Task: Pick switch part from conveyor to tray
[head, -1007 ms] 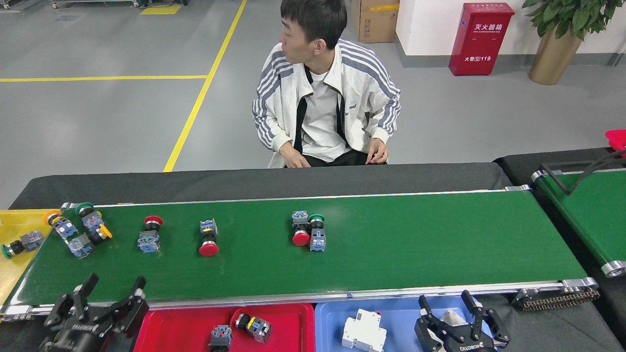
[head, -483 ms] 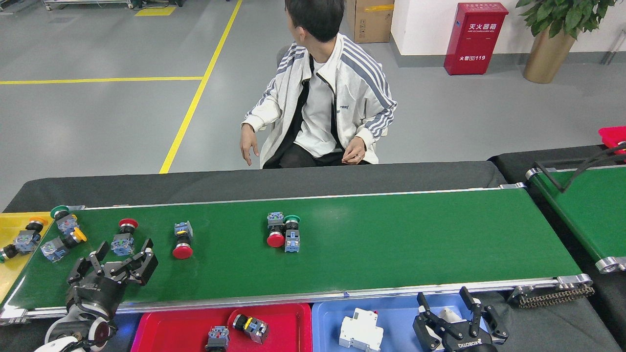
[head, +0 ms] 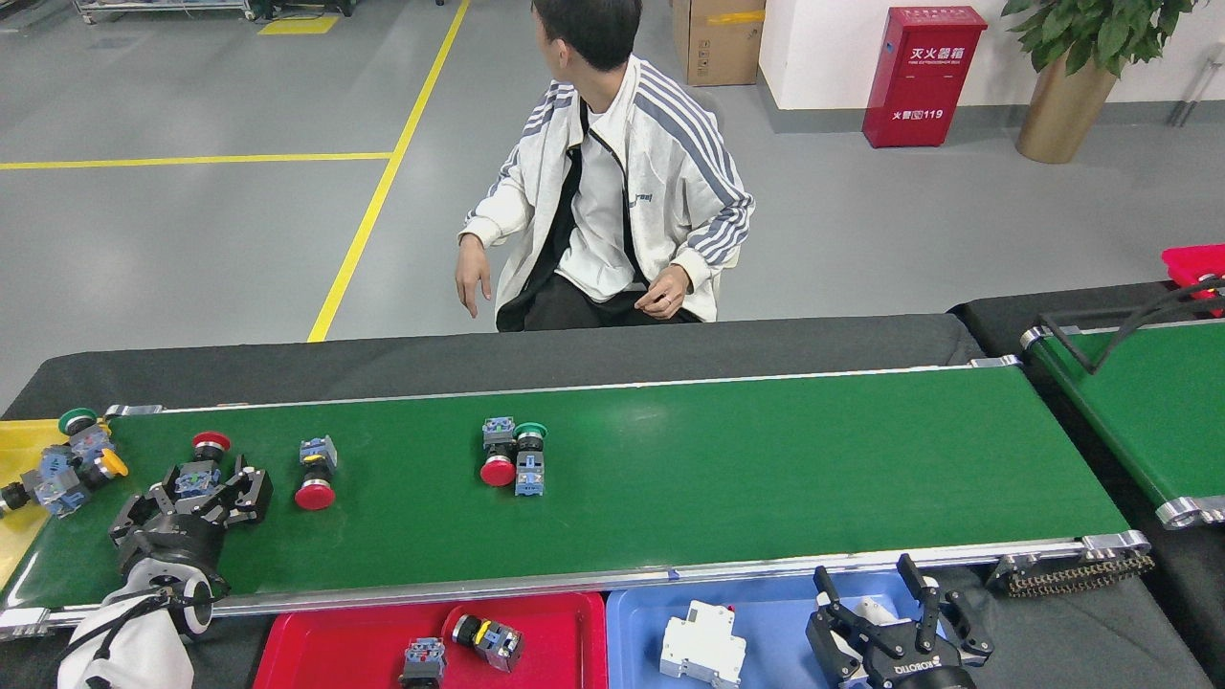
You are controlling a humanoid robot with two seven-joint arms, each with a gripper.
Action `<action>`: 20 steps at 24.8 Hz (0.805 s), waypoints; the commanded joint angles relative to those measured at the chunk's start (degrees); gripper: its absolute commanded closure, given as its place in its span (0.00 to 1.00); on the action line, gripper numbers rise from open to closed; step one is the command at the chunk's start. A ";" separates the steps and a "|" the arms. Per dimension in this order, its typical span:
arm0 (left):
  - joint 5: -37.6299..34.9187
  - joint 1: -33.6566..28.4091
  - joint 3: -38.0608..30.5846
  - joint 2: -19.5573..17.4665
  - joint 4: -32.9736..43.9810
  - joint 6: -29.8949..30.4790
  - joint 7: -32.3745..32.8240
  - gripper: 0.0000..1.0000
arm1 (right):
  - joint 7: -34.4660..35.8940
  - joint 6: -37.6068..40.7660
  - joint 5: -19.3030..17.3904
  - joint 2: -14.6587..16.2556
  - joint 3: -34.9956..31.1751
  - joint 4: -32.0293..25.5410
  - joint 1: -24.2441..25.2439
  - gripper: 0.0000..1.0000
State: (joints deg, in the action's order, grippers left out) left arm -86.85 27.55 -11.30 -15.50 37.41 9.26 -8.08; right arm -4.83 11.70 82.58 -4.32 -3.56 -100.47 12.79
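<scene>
Conveyor, a long dark-green belt, crosses the view from nine o'clock to three o'clock. Over the last second its switch parts have all drifted toward nine o'clock, so the belt appears to be running. The left gripper has risen from the near rail onto the belt at about eight o'clock. Its fingers are spread wide and now straddle a red-capped switch part, whose cap points toward twelve o'clock. Whether the fingers touch it yet is hard to judge from this angle. This looks like the start of the pick, and closing soon matters because the part keeps moving.

Another red-capped switch lies just toward three o'clock of it, and a touching pair of switches sits near the belt's centre. The red tray at six o'clock already holds two switches. The right gripper hangs open and empty over the blue tray at five o'clock. A seated person at twelve o'clock has turned away.
</scene>
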 commanded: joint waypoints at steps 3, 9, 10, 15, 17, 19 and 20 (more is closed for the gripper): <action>1.24 -2.67 -0.04 -0.50 5.47 4.97 -3.08 0.94 | 0.09 -0.09 -0.05 0.10 0.05 -0.87 -0.66 0.06; 1.33 -18.23 0.05 0.99 29.29 16.84 -2.47 0.94 | 0.09 -0.18 -0.14 0.01 -0.04 -0.87 -0.66 0.06; 1.24 -21.13 0.05 1.35 32.90 18.95 -2.38 0.94 | 0.09 -0.18 -0.14 0.01 -0.04 -0.87 -0.66 0.06; 1.51 -37.13 -0.04 3.37 55.05 29.76 -0.53 0.90 | 0.09 -0.27 -0.40 0.10 -0.13 -0.87 -0.57 0.06; 1.51 -43.80 -0.04 3.54 62.52 33.89 -0.45 0.76 | 0.09 -0.27 -0.49 0.10 -0.22 -0.87 -0.57 0.06; 1.42 -47.15 0.05 3.98 64.46 34.86 -0.36 0.53 | 0.09 -0.27 -0.49 0.10 -0.13 -0.87 -0.39 0.06; 1.07 -47.59 -0.04 5.48 64.46 34.69 0.35 0.16 | 0.17 -0.27 -0.49 0.19 -0.13 -0.87 -0.30 0.06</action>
State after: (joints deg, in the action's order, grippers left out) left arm -85.69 -20.12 -11.10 -10.59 100.78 42.67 -8.04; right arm -4.83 11.47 82.26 -4.32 -3.62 -100.47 12.76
